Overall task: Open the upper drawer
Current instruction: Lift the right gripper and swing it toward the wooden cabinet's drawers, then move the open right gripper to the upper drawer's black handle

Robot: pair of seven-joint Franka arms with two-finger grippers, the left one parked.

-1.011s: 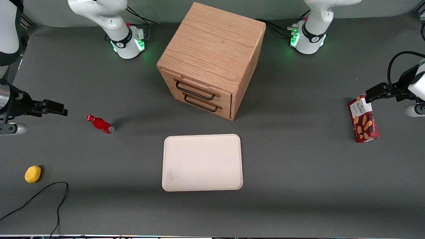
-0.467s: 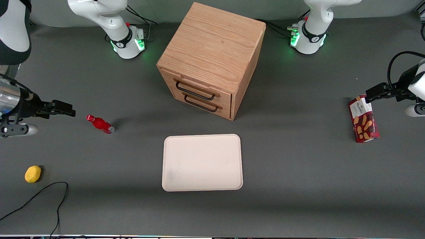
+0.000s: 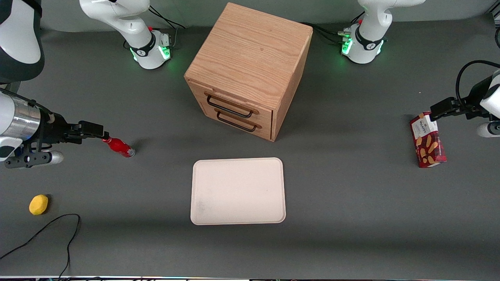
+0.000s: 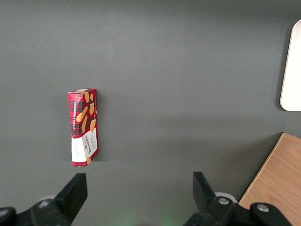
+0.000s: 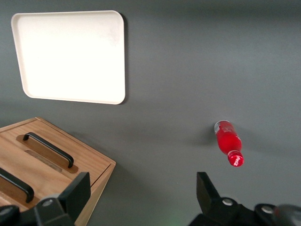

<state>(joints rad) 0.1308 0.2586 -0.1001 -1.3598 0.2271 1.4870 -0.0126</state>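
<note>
One oak cabinet [image 3: 250, 66] at upper centre of the front view, two drawers, both shut. The upper drawer [image 3: 230, 103] sits flush, black bar handle [image 3: 229, 108] above the lower drawer [image 3: 236, 123]. One white tray [image 3: 238, 191] at centre frame, bare. One red bottle [image 3: 118, 146], one lemon [image 3: 38, 204], one biscuit box [image 3: 427, 139]. Gripper [image 3: 93, 129] at mid-left, fingers spread wide, holding nothing; tip is high above the table, not touching the bottle.

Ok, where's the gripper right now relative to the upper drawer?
The gripper, open, hangs over the red bottle, well off from the upper drawer, toward the working arm's end of the table.
</note>
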